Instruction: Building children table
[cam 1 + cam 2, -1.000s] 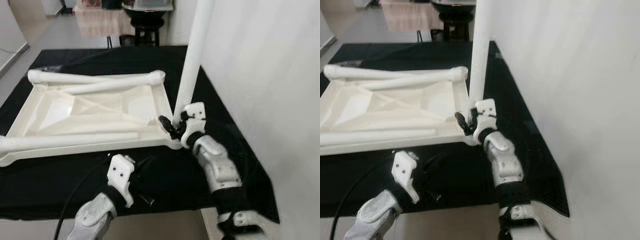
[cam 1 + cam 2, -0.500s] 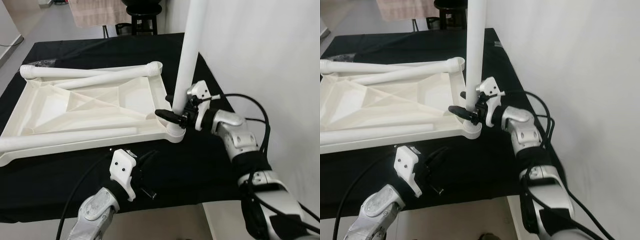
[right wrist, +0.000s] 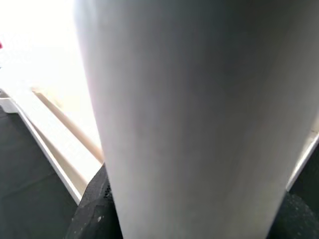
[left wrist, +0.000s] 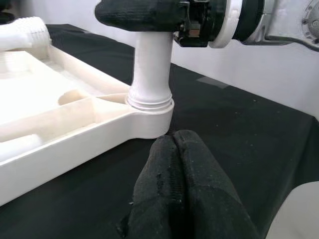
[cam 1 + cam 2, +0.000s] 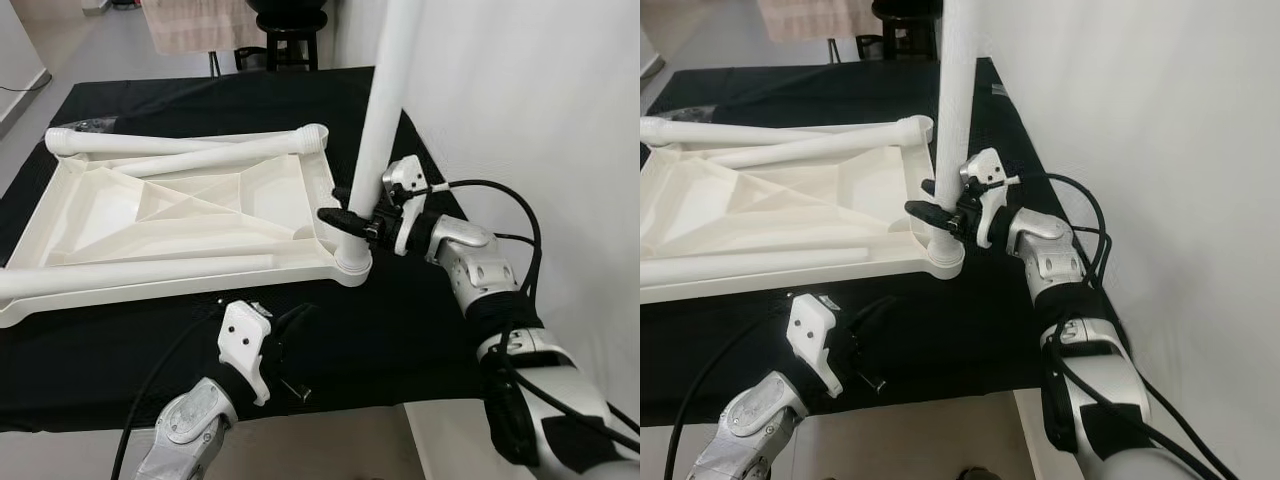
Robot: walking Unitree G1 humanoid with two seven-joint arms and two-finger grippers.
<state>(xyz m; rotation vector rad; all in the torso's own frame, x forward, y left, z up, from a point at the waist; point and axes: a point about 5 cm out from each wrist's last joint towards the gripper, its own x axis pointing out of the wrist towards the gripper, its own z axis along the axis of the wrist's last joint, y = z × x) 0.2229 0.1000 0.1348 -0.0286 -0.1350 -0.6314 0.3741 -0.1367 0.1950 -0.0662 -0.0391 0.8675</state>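
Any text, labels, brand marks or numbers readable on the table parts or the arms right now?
None readable in any view.
The white tabletop, the upright leg held by the right gripper, the loose legs and the black cloth carry no print.
The left gripper shows no marking.

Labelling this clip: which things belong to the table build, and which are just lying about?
Job:
- white plastic tabletop, upside down
- upright white plastic leg, held by right gripper
- loose white legs

Lying about:
- black stool
- beige cloth
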